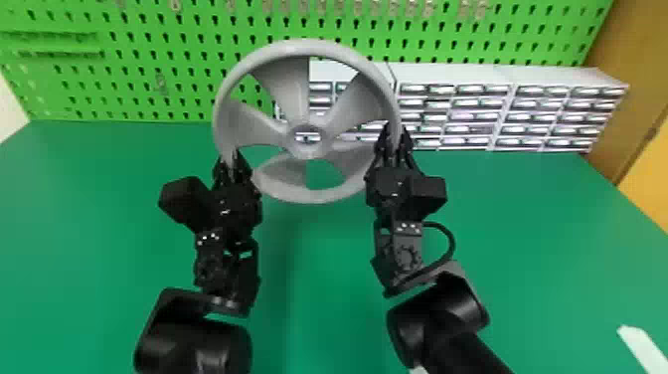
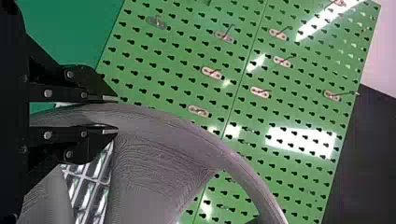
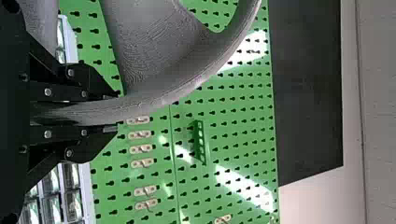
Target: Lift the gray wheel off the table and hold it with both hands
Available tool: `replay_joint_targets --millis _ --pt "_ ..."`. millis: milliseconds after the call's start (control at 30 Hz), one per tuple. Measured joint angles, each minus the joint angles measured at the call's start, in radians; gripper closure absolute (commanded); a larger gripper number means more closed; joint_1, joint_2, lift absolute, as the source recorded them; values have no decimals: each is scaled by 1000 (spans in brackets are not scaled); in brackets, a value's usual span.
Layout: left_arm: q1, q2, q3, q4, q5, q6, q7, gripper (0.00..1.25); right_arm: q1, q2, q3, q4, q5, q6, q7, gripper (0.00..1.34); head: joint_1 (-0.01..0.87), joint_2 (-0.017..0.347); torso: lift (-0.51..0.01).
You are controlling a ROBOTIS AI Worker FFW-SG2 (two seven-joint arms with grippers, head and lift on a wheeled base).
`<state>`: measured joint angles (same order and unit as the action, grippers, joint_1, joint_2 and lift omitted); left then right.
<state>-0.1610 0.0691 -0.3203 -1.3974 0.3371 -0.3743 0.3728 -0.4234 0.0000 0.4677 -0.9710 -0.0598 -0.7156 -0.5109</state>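
My left gripper (image 1: 230, 156), a pincer of two flat black fingers, is clamped on the rim of the big gray wheel (image 1: 305, 48), at the side nearest my left arm and a little below hub level as I see it from the head. The right gripper (image 1: 396, 131), also black and two-fingered, is closed on the opposite side of the rim, about level with the hub. From the left wrist I can see the rim running in between the fingers of the left gripper (image 2: 116, 115), one finger against each face. The right wrist gives me much the same: the rim passes between the pads of the right gripper (image 3: 117, 112), with a broad spoke just beside them.

So I have the wheel between both arms, standing up with its open face and broad spokes turned towards my head camera. It looks raised above the green tabletop (image 1: 323, 278), its lower rim showing against that surface. Behind it I see the bright green perforated pegboard (image 1: 44, 94) and, partly through the spokes, the white cabinet of small clear-fronted drawers (image 1: 447, 74).
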Motion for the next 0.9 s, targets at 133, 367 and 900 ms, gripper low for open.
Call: replay_joint_targets --millis 133,367,900 --pt "0 0 2 0 -4 0 0 1010 1 0 0 0 0 2 0 1223 711 15 -98" --pt "0 0 2 0 -7 -1 0 1010 2 0 0 1 0 2 0 1223 711 15 -98" --pt "0 0 5 0 -7 -2 0 1010 3 0 0 1 0 2 0 1223 711 15 -98"
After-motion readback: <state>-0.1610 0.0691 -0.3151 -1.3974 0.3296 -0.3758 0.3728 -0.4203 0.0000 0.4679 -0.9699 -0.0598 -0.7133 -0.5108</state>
